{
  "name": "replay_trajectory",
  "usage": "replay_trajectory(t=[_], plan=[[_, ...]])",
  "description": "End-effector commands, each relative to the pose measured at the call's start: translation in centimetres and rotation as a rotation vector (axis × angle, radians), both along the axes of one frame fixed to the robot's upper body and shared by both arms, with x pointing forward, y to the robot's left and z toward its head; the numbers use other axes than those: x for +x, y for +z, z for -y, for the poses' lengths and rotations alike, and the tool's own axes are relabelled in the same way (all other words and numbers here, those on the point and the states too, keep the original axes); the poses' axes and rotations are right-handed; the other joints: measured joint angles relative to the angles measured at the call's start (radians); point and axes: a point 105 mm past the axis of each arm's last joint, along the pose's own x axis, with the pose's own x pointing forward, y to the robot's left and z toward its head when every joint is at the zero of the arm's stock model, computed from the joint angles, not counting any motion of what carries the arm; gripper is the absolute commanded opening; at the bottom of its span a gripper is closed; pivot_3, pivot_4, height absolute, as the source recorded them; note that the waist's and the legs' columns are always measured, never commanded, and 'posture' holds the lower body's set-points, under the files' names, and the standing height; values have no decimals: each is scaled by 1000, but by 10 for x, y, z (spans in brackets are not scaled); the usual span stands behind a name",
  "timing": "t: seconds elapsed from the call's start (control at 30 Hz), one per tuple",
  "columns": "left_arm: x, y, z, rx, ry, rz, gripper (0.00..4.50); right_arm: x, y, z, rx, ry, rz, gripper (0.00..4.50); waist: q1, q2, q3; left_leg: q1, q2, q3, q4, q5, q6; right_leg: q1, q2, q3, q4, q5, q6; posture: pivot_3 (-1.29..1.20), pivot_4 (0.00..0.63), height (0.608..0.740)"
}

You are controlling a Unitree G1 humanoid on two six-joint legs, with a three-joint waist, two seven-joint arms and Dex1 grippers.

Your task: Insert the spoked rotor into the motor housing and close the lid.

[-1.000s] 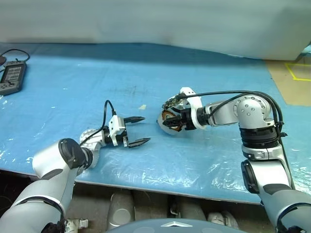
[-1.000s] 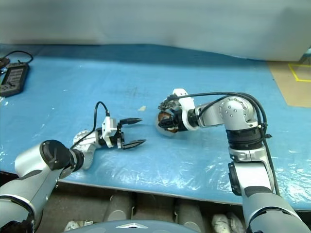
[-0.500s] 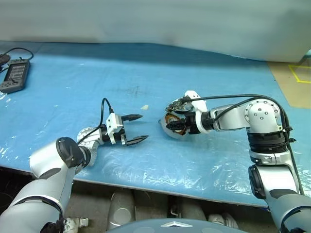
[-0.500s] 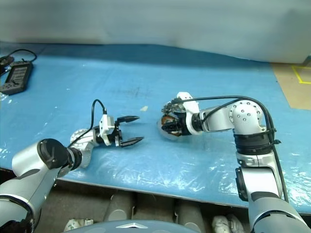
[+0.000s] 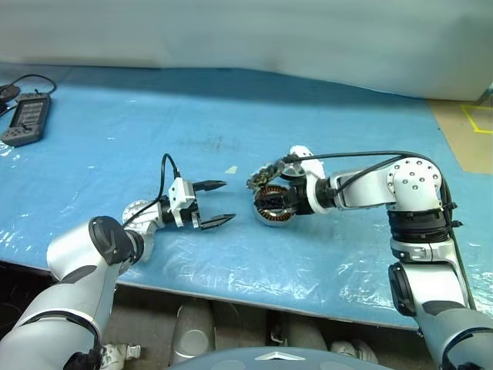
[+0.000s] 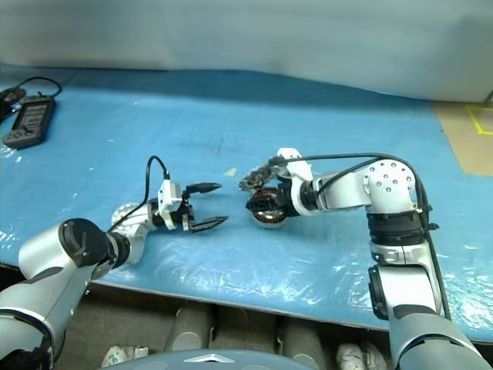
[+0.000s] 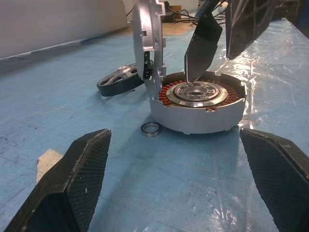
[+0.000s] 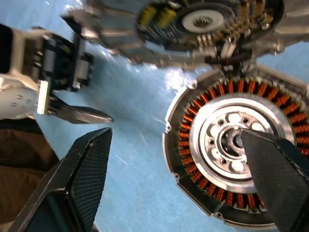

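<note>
The motor housing (image 7: 198, 104) lies flat on the blue sheet, its copper windings and hub facing up. Its lid (image 7: 147, 43) stands upright and open, joined to the housing's edge. The spoked rotor (image 7: 117, 82) lies flat on the sheet just behind the lid. My right gripper (image 5: 275, 202) hovers open over the housing, one finger (image 7: 202, 46) tipping down near the hub, and grips nothing. My left gripper (image 5: 229, 202) is open and empty, level, pointing at the housing from a short way off.
A tiny thin ring (image 7: 151, 129) lies on the sheet in front of the housing. A scrap of tape (image 5: 230, 169) sits beyond the left gripper. A handheld device with a cable (image 5: 27, 119) rests at the far left. The table's front edge runs close below both arms.
The right gripper has opened and let go of the housing. The housing, tilted in its grip before, now lies flat on the sheet. The left gripper stayed put.
</note>
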Motion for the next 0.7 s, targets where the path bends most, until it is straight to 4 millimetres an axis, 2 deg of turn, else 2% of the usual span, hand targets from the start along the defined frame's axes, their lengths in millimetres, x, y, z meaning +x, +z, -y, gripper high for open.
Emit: replay_trajectory(t=[0.03,0.17,0.3,0.37,0.43,0.53,0.6,0.7], plan=[[1,4,-3,-3,2,-5,4500,-5,21,-2,60,47,29,4464,0,0,0,0,0,0,0,0,0,0,0,0,0,0,0,0,150,740],[2,5,-3,2,-7,-7,4500,-14,32,4,69,89,54,4464,1,0,0,-1,-1,0,-2,0,0,0,0,0,-2,0,1,0,150,740],[2,7,-5,12,-17,-11,4500,-15,41,20,-26,79,175,4464,4,0,0,-2,-1,0,-2,0,0,0,0,-1,-4,0,1,0,150,740],[2,7,-8,18,-22,-17,4500,-13,45,29,-102,71,306,4464,6,0,0,-2,-1,0,-2,0,0,0,0,-2,-4,0,2,0,150,740],[1,7,-11,26,-26,-23,4500,-12,55,30,-62,94,422,4464,6,0,0,-4,-1,-1,-2,0,0,0,0,-2,-4,-1,4,0,150,740],[-1,6,-18,47,-40,-32,4500,-10,70,33,-24,188,693,4464,6,0,0,-4,-1,-2,-2,0,0,0,0,-2,-4,-2,5,0,150,740],[-2,7,-24,60,-47,-39,4500,-9,62,48,-123,349,828,4464,8,-1,0,-5,-2,-3,-1,0,0,0,-1,-2,-4,-2,6,0,150,740],[-3,7,-29,77,-50,-43,4500,-2,44,77,-305,482,855,4464,5,-1,0,-6,-1,-4,0,0,0,0,-2,-2,-5,-1,8,0,150,740]])
